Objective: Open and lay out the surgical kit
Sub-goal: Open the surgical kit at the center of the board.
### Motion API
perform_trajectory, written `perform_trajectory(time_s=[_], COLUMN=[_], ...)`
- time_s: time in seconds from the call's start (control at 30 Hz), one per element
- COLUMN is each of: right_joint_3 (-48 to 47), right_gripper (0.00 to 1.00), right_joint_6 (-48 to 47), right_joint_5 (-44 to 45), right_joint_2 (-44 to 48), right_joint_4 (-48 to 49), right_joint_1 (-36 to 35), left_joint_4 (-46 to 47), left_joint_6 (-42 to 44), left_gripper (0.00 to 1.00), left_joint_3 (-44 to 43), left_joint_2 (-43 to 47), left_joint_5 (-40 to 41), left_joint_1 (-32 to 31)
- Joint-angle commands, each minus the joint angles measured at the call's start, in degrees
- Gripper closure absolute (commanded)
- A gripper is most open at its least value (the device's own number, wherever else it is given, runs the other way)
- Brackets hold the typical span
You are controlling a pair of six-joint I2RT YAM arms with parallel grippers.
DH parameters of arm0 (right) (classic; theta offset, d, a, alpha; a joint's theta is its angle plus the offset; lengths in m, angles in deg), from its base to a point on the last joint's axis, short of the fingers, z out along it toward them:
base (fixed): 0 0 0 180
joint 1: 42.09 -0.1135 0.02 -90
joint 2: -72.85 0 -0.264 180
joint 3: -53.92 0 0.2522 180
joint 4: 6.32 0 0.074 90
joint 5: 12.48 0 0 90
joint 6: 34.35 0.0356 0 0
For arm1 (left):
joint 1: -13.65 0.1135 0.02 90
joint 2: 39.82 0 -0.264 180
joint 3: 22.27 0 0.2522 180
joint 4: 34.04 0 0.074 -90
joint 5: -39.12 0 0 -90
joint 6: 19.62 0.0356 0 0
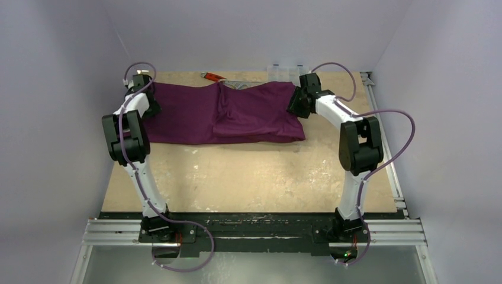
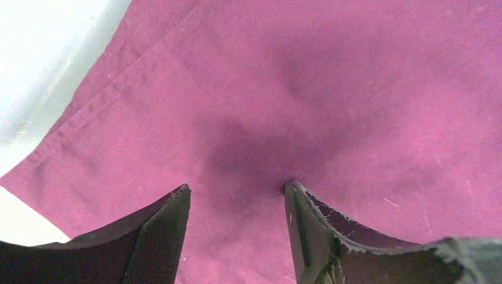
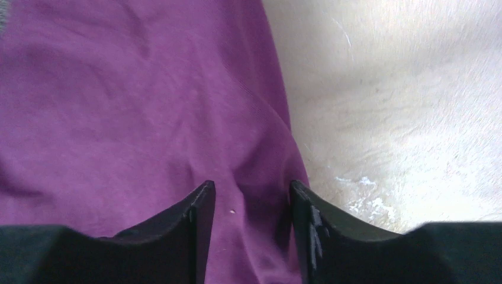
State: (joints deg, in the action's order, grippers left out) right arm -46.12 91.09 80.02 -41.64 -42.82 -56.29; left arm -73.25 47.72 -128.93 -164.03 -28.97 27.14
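At the far edge of the desk [image 1: 248, 177] stands a clear plastic compartment box [image 1: 285, 71]; from above we cannot make out what its cells hold. Left of it, apart from it, lies a red-handled wrench [image 1: 211, 76], touching the far hem of the dark-purple cloth [image 1: 189, 112].

The cloth stretches across the far half of the desk from one arm to the other. Its near hem runs fairly straight, and its right half carries a second folded layer with a rumpled edge. Nearer than the cloth, the tan, scuffed board runs wide toward the arm bases.

The left gripper [image 2: 237, 189] has its jaws apart over flat, finely woven fabric near the stitched hem of the cloth's left corner. The tips seem to rest on the fabric, though the close view leaves that unsure.

The right gripper [image 3: 250, 186] also stands with jaws apart. It sits just inside the cloth's right edge, where a soft crease runs between the tips, with pale desk just beside. Neither pinches anything.
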Motion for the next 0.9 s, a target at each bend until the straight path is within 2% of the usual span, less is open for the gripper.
perform_trajectory(time_s=[0.0, 0.1, 0.23, 0.4, 0.53, 0.63, 0.87], right_joint_3=[-7.17, -8.43, -8.78, -9.32, -11.36, -14.24, -18.05], right_gripper=[0.38, 0.23, 0.18, 0.18, 0.17, 0.17, 0.25], right_joint_6=[-0.43, -4.19, -10.87, -22.19, -31.96, -38.92, -51.02], right_joint_5=[3.77, 5.38, 5.12, 4.53, 8.64, 12.56, 22.34], right_joint_2=[4.05, 7.20, 10.69, 10.65, 6.81, 2.17, -6.29], right_joint_4=[-2.13, -2.06, 0.28, 4.72, 7.19, 7.47, 8.66], right_joint_1=[-0.36, -0.35, -3.31, -14.17, -25.58, -32.15, -39.77], left_joint_4=[-2.72, -4.84, -6.09, -4.11, 0.72, 2.49, 2.06], left_joint_6=[2.26, 1.89, -0.07, -2.82, -3.89, -5.55, -5.85], left_gripper=[0.41, 0.40, 0.40, 0.40, 0.41, 0.41, 0.43], left_joint_3=[-7.00, -9.31, -8.21, -1.42, 7.66, 10.91, 11.77], left_joint_2=[2.07, 4.21, 8.61, 13.44, 16.04, 15.96, 14.31], left_joint_5=[-4.24, -6.70, -9.37, -13.73, -16.31, -16.88, -14.74], left_joint_1=[1.00, 0.99, 1.00, 1.00, 0.95, 0.97, 0.94])
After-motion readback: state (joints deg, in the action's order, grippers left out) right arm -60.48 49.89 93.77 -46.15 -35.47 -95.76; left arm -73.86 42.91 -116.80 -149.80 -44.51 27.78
